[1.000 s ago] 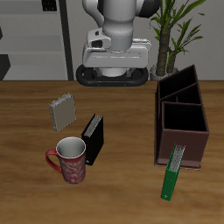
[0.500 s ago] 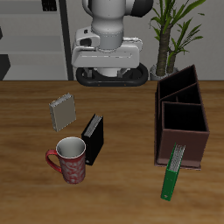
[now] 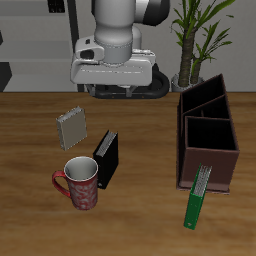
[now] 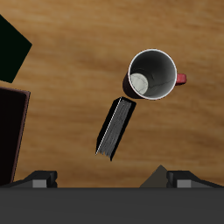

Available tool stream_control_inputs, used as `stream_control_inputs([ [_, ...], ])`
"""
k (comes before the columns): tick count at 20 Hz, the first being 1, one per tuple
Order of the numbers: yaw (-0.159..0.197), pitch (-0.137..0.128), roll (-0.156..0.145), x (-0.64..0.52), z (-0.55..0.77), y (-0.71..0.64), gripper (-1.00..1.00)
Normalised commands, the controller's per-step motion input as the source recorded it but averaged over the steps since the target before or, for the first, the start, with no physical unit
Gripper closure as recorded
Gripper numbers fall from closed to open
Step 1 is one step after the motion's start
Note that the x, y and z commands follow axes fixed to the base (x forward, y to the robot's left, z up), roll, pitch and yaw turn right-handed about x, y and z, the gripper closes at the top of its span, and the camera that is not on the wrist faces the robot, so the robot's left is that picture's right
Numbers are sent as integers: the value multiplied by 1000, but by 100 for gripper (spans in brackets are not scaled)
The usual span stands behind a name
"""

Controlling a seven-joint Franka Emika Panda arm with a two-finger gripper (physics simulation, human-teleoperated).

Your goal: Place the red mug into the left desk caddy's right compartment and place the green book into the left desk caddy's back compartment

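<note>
Red mug (image 3: pixel 81 181) stands upright near the front edge beside the black book (image 3: pixel 107 158), looks rigid, smooth and fairly light, so I'd pinch its rim wall; my gripper (image 3: pixel 113 86) hangs high, fingers apart, holding nothing.

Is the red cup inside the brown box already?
No, the red mug stands on the table beside the black book, away from the caddy.

Raised high over the table's back part, white arm upright, wrist pointing straight down. Gripper (image 3: pixel 113 88) hanging well clear of the surface, holding nothing. Fingertips (image 4: pixel 41 178) just showing in the wrist view, set wide apart, jaws spread, gap between them bare.
</note>
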Motion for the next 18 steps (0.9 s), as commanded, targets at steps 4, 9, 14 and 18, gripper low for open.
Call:
stream_control_inputs([
  [4, 37, -25, -17, 302, 44, -291, -100],
  [9, 52, -15, 4, 250, 11, -219, -100],
  [14, 60, -10, 5, 216, -90, -63, -100],
  [18, 52, -27, 8, 251, -175, 14, -100],
])
